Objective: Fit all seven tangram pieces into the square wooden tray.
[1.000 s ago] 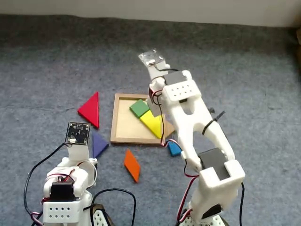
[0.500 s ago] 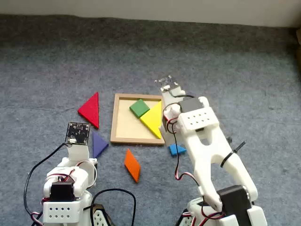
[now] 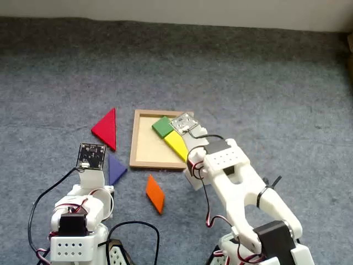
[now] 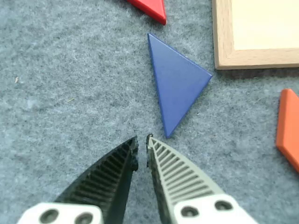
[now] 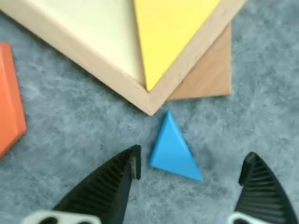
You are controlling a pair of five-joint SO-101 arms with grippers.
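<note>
Spread wide, my right tool point(image 5: 190, 163) hangs over the small light-blue triangle point(image 5: 174, 151), which lies between its two fingers. Just ahead of it is a corner of the wooden tray point(image 5: 93, 65). In that corner sits a yellow triangle point(image 5: 168, 32), with a green square point(image 3: 162, 126) beyond, and a tan piece point(image 5: 210, 74) lies against the tray's outer edge. My left tool point(image 4: 141, 139) is pressed together, its tips just short of the dark-blue triangle point(image 4: 175, 86); the red triangle point(image 4: 149, 7) lies farther ahead.

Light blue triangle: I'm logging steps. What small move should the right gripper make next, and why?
Probably lower the right gripper and close: its jaws stand open either side of the light blue triangle, lying flat on the carpet beside the tray.
</note>
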